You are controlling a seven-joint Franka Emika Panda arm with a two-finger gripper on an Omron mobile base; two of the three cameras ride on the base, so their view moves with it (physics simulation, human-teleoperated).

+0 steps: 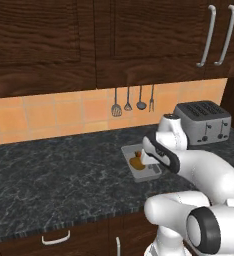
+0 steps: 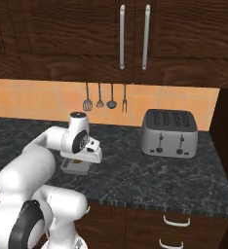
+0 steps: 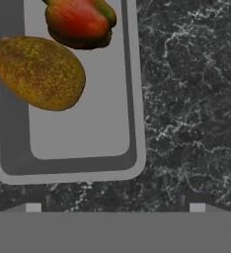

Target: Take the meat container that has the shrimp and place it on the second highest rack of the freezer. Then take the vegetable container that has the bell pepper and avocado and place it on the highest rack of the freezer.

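Gripper (image 3: pixel 115 207) hangs low over the near end of the vegetable container (image 3: pixel 68 170), its small tips wide apart and holding nothing, with dark counter (image 3: pixel 191 99) under them. Inside the grey tray lie the avocado (image 3: pixel 38 73) and, farther along, the bell pepper (image 3: pixel 79 22). Judging by this, the vegetable stage is only at the approach: grasp, carry and placing on the highest rack remain. Whether the shrimp tray is already stored I cannot tell. Beyond, a toaster (image 1: pixel 203 121) stands by the tiled wall.
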